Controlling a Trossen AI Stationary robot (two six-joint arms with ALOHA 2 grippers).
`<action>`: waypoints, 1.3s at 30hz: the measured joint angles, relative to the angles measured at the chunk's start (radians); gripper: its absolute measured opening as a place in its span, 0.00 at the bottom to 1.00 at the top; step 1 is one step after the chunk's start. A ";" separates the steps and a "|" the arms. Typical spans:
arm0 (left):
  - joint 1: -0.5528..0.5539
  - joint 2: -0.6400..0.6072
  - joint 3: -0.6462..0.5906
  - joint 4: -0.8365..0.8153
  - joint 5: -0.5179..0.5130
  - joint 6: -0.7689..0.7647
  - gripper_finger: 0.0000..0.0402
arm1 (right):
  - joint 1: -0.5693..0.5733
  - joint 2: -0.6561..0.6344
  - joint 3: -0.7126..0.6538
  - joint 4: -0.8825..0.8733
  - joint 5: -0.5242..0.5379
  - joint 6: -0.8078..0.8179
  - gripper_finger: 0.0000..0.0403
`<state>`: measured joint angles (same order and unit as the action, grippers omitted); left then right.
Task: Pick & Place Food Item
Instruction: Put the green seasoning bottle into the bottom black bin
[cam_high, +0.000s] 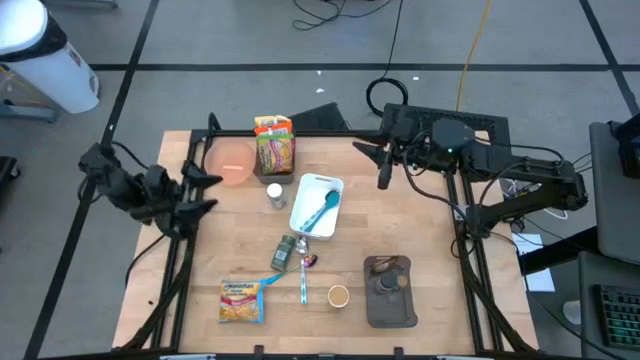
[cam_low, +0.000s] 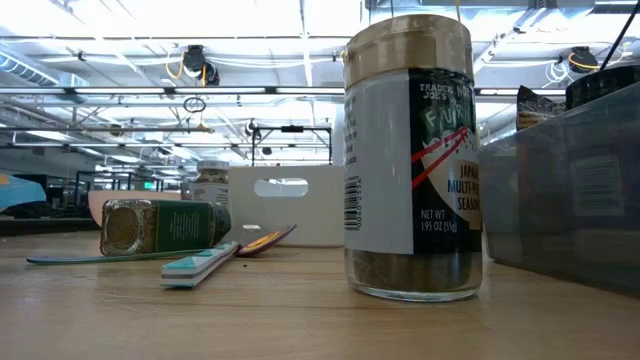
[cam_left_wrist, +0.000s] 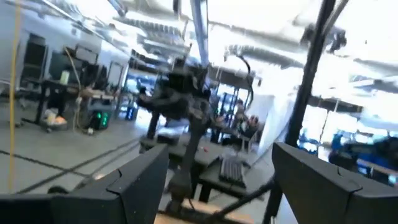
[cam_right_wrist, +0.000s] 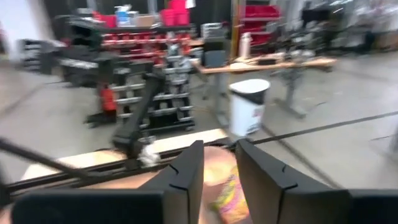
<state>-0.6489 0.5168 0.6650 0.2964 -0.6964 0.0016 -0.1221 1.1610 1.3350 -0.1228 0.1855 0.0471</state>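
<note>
Hovering at two o'clock with my right gripper (cam_high: 383, 182) empty, fingers narrowly apart, I am leaving every food item unpicked while my left gripper (cam_high: 205, 190) is waiting wide open at nine.

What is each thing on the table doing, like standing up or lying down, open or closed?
Green glass spice jar, lying on its side.
Tall brown-lidded spice jar, standing upright, lid on.
Teal plastic spoon, lying inside the white rectangular tray.
Pink round bowl, right way up.
Left tool, wide open, empty.
Right tool, slightly open, empty.
</note>
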 joint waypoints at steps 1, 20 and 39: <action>0.013 -0.021 -0.010 -0.002 0.002 0.000 0.73 | -0.008 0.000 0.000 -0.002 -0.041 0.017 0.20; 0.166 -0.104 -0.091 -0.041 -0.358 0.044 0.73 | -0.036 0.010 0.000 0.006 -0.157 0.069 0.01; 0.165 -0.104 -0.092 -0.041 -0.351 0.046 0.73 | -0.036 0.010 0.000 0.006 -0.157 0.043 0.01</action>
<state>-0.4835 0.4129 0.5732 0.2558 -1.0477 0.0479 -0.1577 1.1709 1.3350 -0.1168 0.0284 0.0904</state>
